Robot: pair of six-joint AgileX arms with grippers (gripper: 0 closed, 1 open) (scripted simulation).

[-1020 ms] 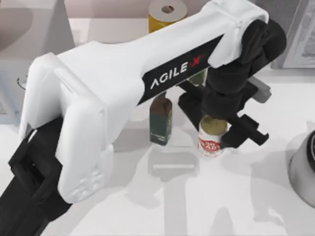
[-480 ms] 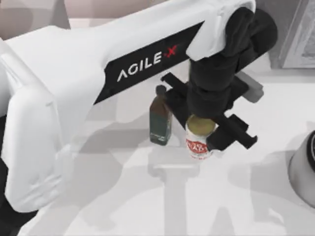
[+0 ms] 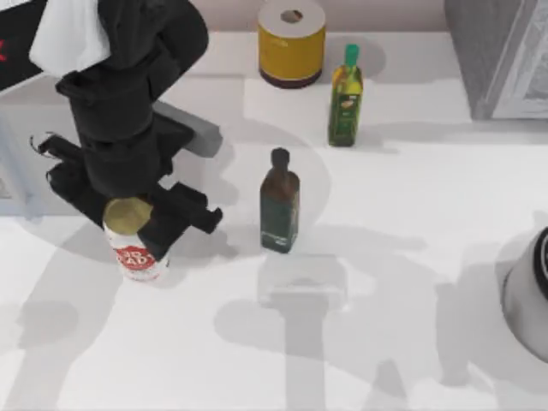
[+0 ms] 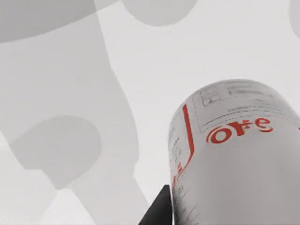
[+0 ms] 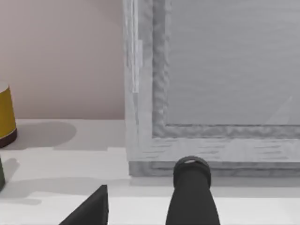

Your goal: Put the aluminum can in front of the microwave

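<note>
The aluminum can point(image 3: 137, 255), white with a red label and a dull gold top, stands upright at the table's left with my left gripper point(image 3: 128, 227) shut on it from above. Its black fingers point(image 3: 187, 211) clamp the can's sides. The can sits just in front of the pale grey microwave point(image 3: 12, 163) at the left edge. Up close in the left wrist view, the can point(image 4: 239, 154) has white table behind it. I cannot tell whether it touches the table. My right gripper point(image 5: 140, 206) stays parked at the right and is open.
A dark brown bottle point(image 3: 279, 202) stands mid-table, right of the can. A green bottle point(image 3: 346, 96) and a yellow canister point(image 3: 292, 36) stand at the back. A darker grey appliance point(image 3: 497, 51) fills the back right corner. A grey rounded arm part point(image 3: 529, 295) is at the right edge.
My left arm has swung left with the can in its grip, from beside the brown bottle at mid-table to the spot in front of the microwave.
</note>
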